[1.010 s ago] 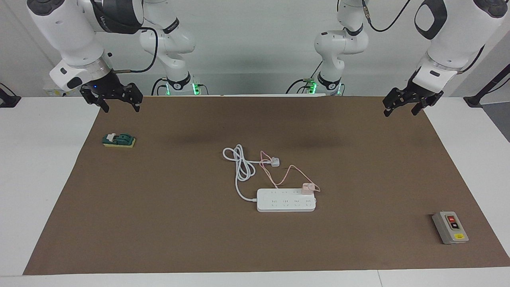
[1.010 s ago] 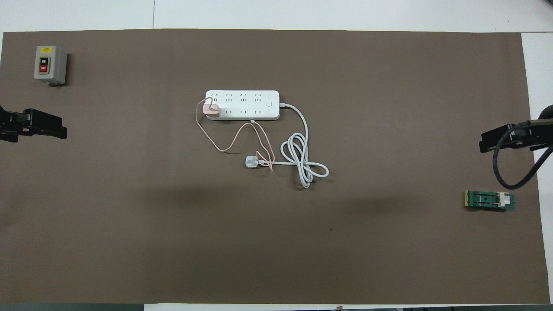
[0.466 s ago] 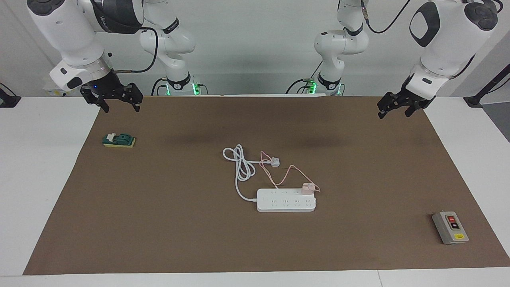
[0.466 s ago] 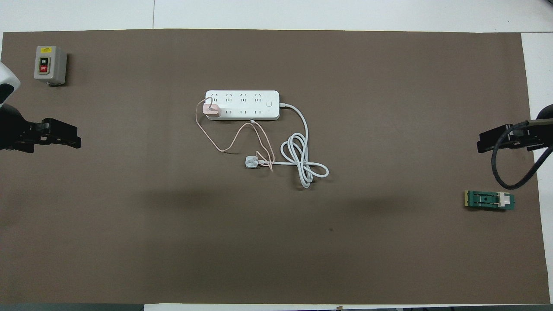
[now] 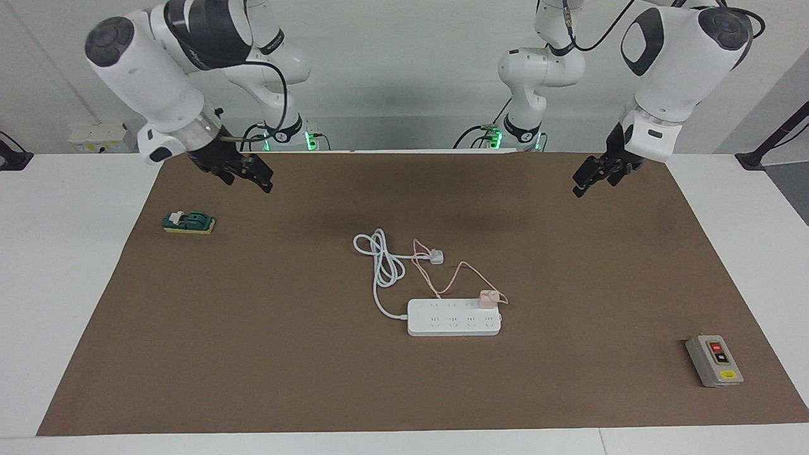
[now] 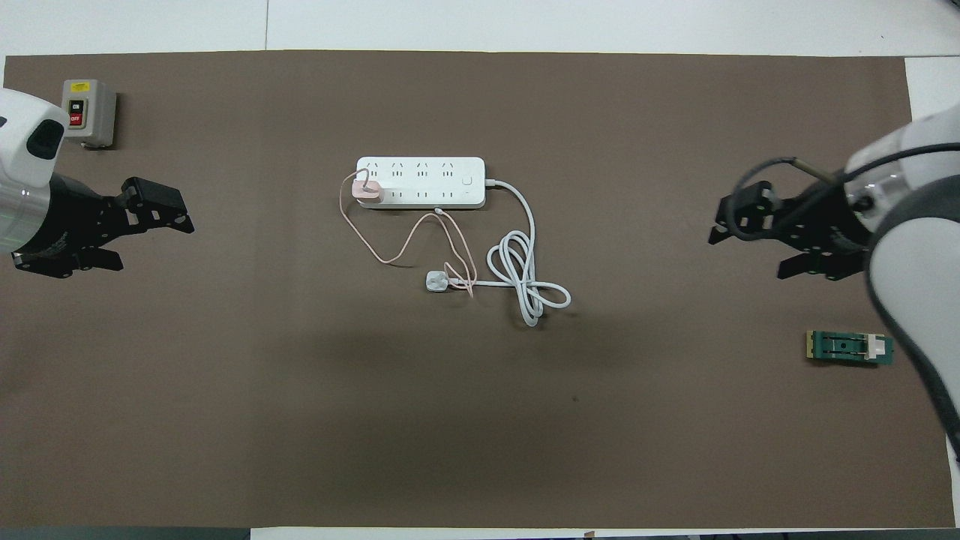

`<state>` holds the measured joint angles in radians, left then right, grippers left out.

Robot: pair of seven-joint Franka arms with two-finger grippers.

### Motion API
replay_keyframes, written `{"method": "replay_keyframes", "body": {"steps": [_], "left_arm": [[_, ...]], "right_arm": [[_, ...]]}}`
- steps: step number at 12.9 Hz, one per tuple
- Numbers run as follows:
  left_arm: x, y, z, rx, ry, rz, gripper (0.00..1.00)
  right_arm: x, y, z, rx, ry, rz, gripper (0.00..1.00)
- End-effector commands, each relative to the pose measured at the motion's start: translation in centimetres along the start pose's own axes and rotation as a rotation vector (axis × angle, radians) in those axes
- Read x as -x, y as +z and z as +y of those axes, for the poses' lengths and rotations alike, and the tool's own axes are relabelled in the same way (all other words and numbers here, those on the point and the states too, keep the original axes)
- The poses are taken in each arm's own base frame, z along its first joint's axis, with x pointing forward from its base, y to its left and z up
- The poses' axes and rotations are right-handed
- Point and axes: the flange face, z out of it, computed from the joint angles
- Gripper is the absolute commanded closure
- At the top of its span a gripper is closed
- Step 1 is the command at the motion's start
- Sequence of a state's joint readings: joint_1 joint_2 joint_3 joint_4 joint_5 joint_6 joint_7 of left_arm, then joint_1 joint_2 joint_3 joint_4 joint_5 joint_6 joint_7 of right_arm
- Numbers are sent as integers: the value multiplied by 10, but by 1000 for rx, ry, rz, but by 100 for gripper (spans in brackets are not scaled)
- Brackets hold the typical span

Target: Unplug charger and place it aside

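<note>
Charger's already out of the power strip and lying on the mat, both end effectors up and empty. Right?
No. The charger is still plugged into the power strip, at its end toward the left arm, as the facing view shows. The left end effector and right end effector are up and empty.

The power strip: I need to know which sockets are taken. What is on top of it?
One pink charger sits plugged into the power strip at the end toward the left arm, in the row nearer the robots. The other sockets show bare. Its prongs are hidden.

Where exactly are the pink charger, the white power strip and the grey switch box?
charger (image 5: pixel 487 298), facing view, on its pink cube body.
power strip (image 5: pixel 442 323), facing view, on its top face.
switch box (image 6: pixel 88 112), overhead view, on its front face.
</note>
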<state>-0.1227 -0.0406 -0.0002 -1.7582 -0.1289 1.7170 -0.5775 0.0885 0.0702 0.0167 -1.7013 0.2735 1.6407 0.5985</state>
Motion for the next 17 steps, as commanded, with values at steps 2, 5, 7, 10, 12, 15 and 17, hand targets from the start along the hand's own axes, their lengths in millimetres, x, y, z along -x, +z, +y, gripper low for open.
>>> {"method": "replay_keyframes", "body": {"steps": [2, 5, 7, 10, 12, 15, 17], "left_arm": [[-23, 44, 60, 48, -520, -54, 0], [-36, 71, 101, 49, -781, -51, 0], [-47, 96, 114, 57, -994, -41, 0], [-43, 143, 166, -10, -1069, 5, 0], [-42, 176, 175, -51, -1128, 32, 0], [-30, 199, 185, -21, -1113, 49, 0], [-24, 213, 195, -4, -1116, 61, 0]], "right_arm": [[-2, 96, -97, -135, 357, -93, 0], [-28, 150, -162, -193, 574, -192, 0], [-37, 184, -193, -268, 696, -249, 0], [-38, 236, -211, -306, 760, -295, 0], [-56, 266, -219, -285, 831, -307, 0], [-67, 289, -221, -277, 843, -322, 0], [-74, 294, -220, -286, 861, -336, 0]]}}
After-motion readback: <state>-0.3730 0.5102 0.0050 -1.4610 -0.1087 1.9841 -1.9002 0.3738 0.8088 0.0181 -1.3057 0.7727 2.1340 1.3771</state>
